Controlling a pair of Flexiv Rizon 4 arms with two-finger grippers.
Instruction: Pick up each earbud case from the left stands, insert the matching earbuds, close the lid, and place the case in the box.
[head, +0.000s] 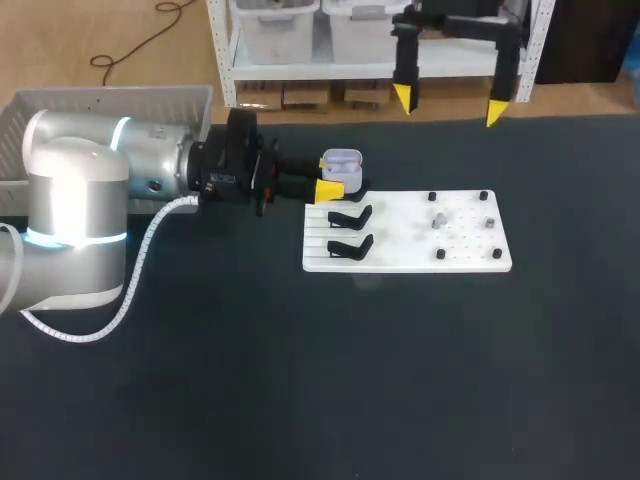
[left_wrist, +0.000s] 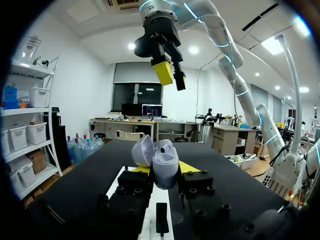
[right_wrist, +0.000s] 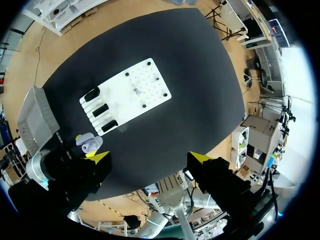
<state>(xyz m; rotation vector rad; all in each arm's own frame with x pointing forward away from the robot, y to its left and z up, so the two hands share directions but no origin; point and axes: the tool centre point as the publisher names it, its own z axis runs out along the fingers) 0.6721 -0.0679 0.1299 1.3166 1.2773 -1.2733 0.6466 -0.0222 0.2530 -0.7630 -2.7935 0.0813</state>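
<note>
Your left pincer (left_wrist: 165, 169) grips the small glossy lilac plastic earbud case (left_wrist: 165, 159) by its lower shell; it is likely light and slippery, so squeeze below the open lid (left_wrist: 142, 150).

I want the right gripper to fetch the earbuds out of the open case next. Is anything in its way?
Nothing visible. The right gripper hangs open above the far edge of the table; the earbuds sit in the open case, beside the white board. The left gripper, shut on the case, is off by the stands.
</note>
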